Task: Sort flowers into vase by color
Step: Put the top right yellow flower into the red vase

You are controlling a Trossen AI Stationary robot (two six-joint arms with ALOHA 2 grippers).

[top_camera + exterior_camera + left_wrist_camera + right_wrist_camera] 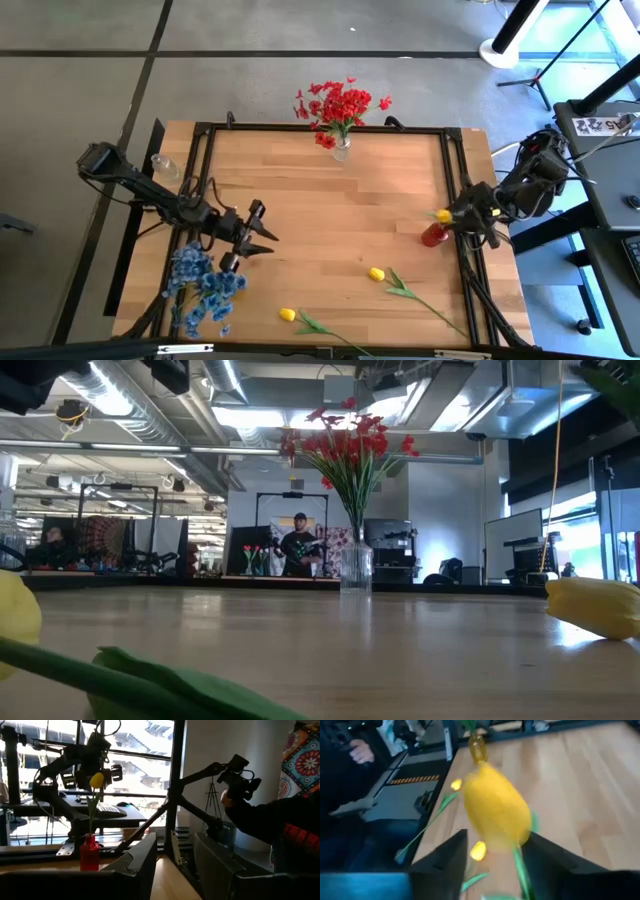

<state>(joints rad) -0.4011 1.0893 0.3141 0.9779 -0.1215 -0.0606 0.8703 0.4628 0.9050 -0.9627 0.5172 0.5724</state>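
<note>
Okay so the counter [330, 220] is carrying pretty much everything, and the sorting is looking partly done. Biggest thing on it is the red flowers [338, 108], already standing in a clear vase [342, 150] at the far edge in the middle. Next is the bunch of blue flowers [205, 290], standing in an amber vase at the near left corner.

The left gripper [262, 238] is hanging just beyond that blue bunch with its fingers partly open and nothing between them, so I'm guessing it's waiting its turn.

The step in hand is over on the right: the right gripper [462, 215] is sitting at the right edge directly above a small red vase [433, 235], with a yellow tulip [443, 215] standing in or over it. In the right wrist view the bud [495, 810] is sitting between the fingers [445, 865], which are looking fairly wide, but I honestly can't tell if they're pinching the stem or have let go.

Two more yellow ones are lying on the counter near the front, one mid-right [376, 274] and one by the front edge [288, 315].

My guess for the next move: make sure the stem is seated in the red vase, open up, lift clear without dragging the bud, then go for the closer loose tulip by its stem.
</note>
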